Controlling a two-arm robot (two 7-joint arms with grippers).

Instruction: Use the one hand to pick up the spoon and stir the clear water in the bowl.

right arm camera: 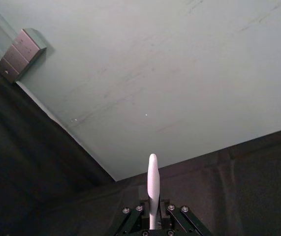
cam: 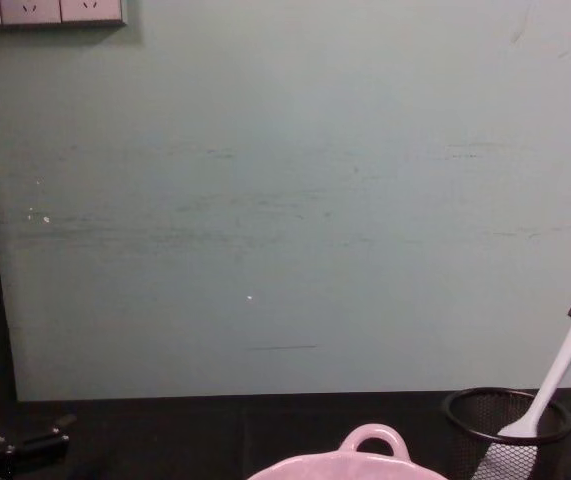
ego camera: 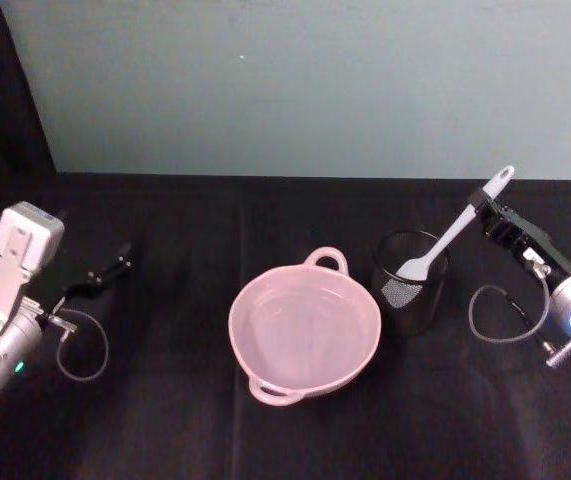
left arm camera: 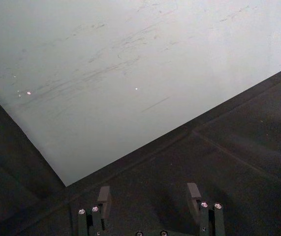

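Leftmost, the left claw [ego camera: 115, 268] hovers low over the black tabletop [ego camera: 165, 420], well apart from everything else; in its own wrist view its two fingers [left arm camera: 104, 196] stand spread with nothing between them, so it looks parked, leaving the work to one arm as the task asks.

Near the middle sits the pink bowl [ego camera: 305, 335], one loop handle [ego camera: 327, 260] toward the wall and another toward the robot, clear water lying still inside. It seems to have been set centrally so that either arm could reach it.

Just right of the bowl stands the black mesh cup [ego camera: 410, 283]. The white spoon [ego camera: 455, 228] slants out of it, head low at the cup's mouth and handle rising up and to the right. I judge it is being lowered into its holder.

Farthest right, the right claw [ego camera: 487, 207] pinches the spoon's upper handle, with the end poking past the fingers; the right wrist view shows the white handle [right arm camera: 152, 189] clamped between them. Gripping high leaves the head free to dip into the water.

Counted: one bowl, one cup, one spoon, two claws.
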